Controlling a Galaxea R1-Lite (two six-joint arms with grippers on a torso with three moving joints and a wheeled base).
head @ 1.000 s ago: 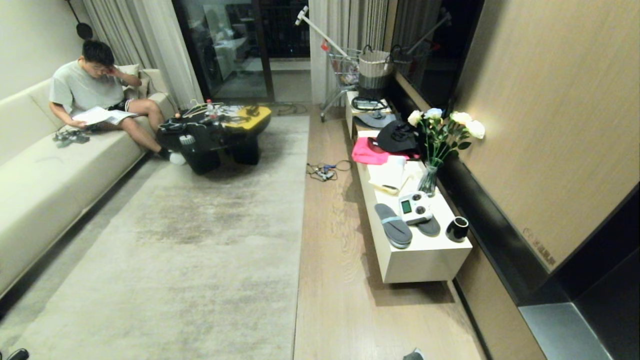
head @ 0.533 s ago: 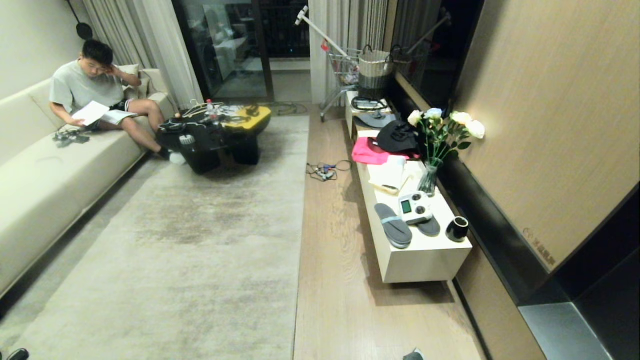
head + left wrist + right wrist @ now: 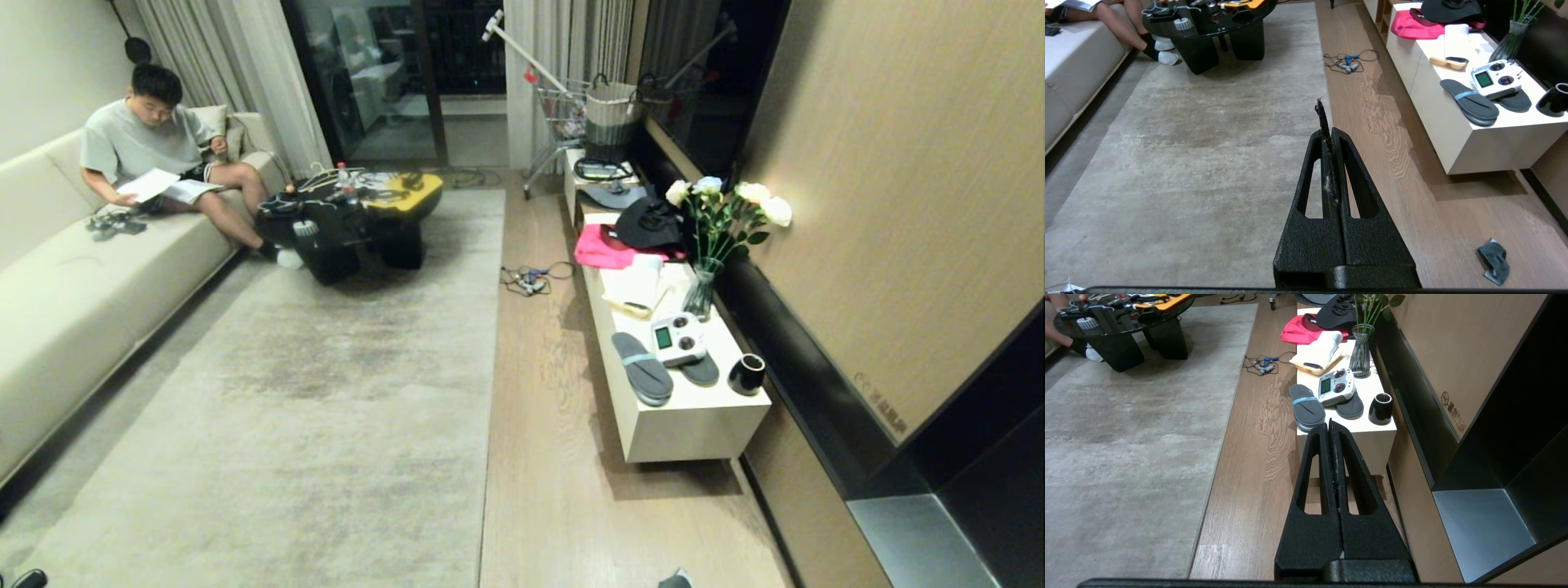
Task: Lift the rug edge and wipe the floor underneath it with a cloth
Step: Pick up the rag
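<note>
Left hand [image 3: 1330, 134] pinched fully closed, nothing in it, parked up over the rug edge [image 3: 1322, 81]. Right hand [image 3: 1329, 426] same deal, closed and empty, hanging above the floor [image 3: 1249, 457] by the white bench [image 3: 1384, 439]. Cloth [image 3: 1494, 259] lying crumpled on the floor, well off the rug, near the bench.

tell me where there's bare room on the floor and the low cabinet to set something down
Freest is the floor strip between the rug edge and the low cabinet; only the cloth lies at its near end and a cable tangle farther up. The cabinet top is crowded: slippers, remote, cup, vase.
</note>
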